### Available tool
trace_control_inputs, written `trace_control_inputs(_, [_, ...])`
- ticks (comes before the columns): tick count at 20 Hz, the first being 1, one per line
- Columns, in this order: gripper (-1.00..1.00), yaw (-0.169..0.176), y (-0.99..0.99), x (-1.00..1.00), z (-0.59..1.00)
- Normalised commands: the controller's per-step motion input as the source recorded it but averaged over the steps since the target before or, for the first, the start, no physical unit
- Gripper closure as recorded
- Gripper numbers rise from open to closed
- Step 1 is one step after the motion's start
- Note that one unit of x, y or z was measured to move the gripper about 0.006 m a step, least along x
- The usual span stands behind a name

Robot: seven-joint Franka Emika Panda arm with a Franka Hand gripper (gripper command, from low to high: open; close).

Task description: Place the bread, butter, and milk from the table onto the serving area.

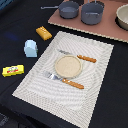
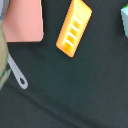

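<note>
Bread (image 1: 44, 33) lies on the black bench (image 1: 15, 17), at about 10 o'clock from the round tan plate (image 1: 67, 65) and just beside the far corner of the serving area (image 1: 95, 80), not on it. In my wrist view the bread (image 2: 73, 27) is tilted, with its scored ridges up, and dark bench (image 2: 75, 90) is around it.

Milk (image 1: 30, 48) stands upright on the bench at about 9 o'clock from the plate, near the edge of the mat but apart from it. Butter (image 1: 13, 70) lies flat on the bench, at about 8 o'clock from the plate and well apart from the mat.

On the mat, orange-handled cutlery (image 1: 65, 80) lies on both sides of the plate. At 12 o'clock from the plate is a pinkish-brown board (image 1: 107, 27) with grey pots (image 1: 92, 12).

My end effector's fingers are apart.
</note>
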Motion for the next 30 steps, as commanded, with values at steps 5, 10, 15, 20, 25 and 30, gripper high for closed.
trace_control_inputs(5, [-1.0, 0.0, -0.3, -0.64, -1.0])
trace_control_inputs(10, [-1.0, 0.0, -0.24, -0.6, -0.95])
trace_control_inputs(15, [-1.0, -0.088, -0.03, -0.36, -0.59])
trace_control_inputs(20, [-1.0, -0.15, 0.0, -0.23, -0.52])
trace_control_inputs(25, [-1.0, -0.089, 0.0, -0.16, -0.52])
trace_control_inputs(30, [-1.0, -0.055, 0.03, -0.05, -0.48])
